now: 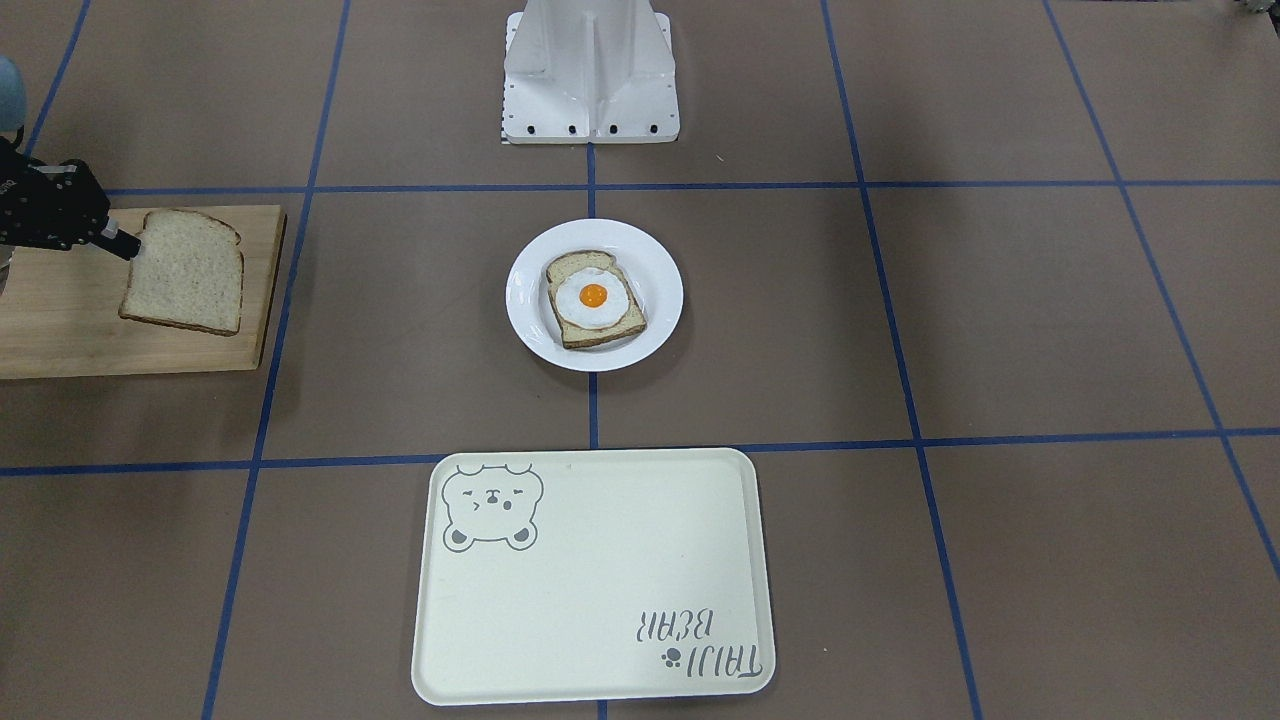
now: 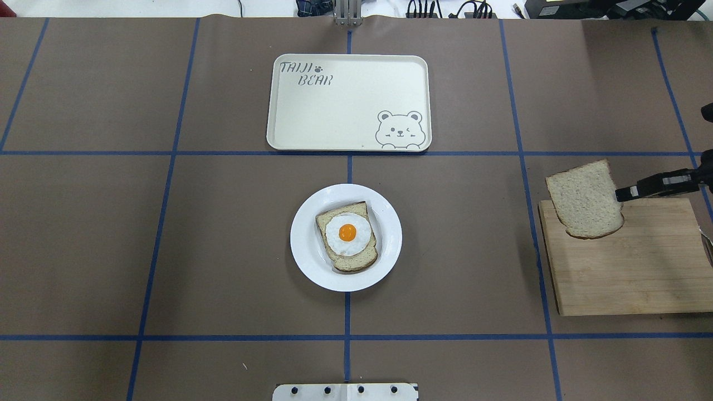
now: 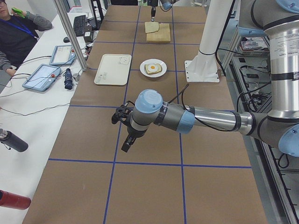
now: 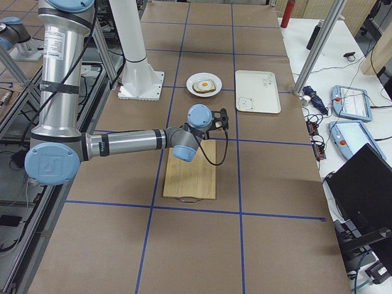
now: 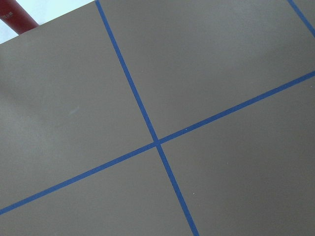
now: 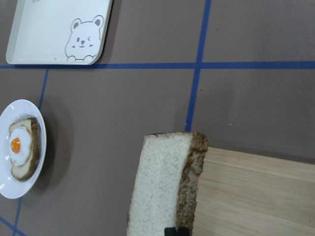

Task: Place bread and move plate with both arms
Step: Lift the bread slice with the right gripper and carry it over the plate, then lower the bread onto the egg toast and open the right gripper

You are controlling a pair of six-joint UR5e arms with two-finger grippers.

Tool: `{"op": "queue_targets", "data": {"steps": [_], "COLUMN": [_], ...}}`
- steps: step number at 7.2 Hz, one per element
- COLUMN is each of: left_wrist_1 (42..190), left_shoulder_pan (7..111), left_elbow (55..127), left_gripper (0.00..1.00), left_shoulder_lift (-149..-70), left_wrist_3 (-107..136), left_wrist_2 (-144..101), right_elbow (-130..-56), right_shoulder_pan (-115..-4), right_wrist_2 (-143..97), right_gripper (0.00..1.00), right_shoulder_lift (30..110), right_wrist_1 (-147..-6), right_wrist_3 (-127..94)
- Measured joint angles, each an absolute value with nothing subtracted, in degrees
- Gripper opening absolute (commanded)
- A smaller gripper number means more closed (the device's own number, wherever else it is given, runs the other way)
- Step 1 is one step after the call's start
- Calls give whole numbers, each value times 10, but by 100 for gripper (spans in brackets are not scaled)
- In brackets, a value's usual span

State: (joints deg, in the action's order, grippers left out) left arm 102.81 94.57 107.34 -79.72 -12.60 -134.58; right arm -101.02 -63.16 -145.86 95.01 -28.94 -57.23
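The plain bread (image 2: 585, 199) hangs tilted just above the far left corner of a wooden cutting board (image 2: 629, 267), at the table's right. My right gripper (image 2: 626, 194) is shut on the slice's crust edge; the same shows in the front view with the gripper (image 1: 125, 245) on the bread (image 1: 185, 272). The right wrist view shows the slice (image 6: 167, 187) at a slant. The white plate (image 2: 303, 245) sits mid-table and carries a slice with a fried egg (image 2: 347, 236). My left gripper (image 3: 127, 145) shows only in the left side view, over bare table; I cannot tell its state.
The cream bear tray (image 2: 334, 111) lies beyond the plate, on the operators' side. The white fixed stand (image 1: 590, 80) is at the robot's edge. Blue tape lines cross the brown table cover. Operators' tablets and a bottle lie on the side bench (image 3: 42, 74).
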Motion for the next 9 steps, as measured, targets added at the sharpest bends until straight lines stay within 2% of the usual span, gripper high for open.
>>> {"op": "queue_targets", "data": {"steps": [2,5,7,9], "left_wrist_1": [1027,1025,1025,1026], "left_shoulder_pan": [946,945,947,948], "left_elbow": [1071,1061,1056,1057], "left_gripper": [98,98,98,98], "left_shoulder_lift": [-793,-790,-782,-773], "left_wrist_3": [-125,-125,-125,-125], "left_wrist_2": [-1346,-1385,-1399,-1401], "right_elbow": [-1012,-1017,-993,-956], "right_shoulder_pan": [-573,-403,-321,-297], "right_wrist_2": [-1429,-1262,-1172,-1142], "right_gripper": [0,0,0,0], "right_shoulder_lift": [856,721,672,654], "right_wrist_1": [-289,-292,-298,-298], "right_wrist_3": [-638,-715,-701,-663]}}
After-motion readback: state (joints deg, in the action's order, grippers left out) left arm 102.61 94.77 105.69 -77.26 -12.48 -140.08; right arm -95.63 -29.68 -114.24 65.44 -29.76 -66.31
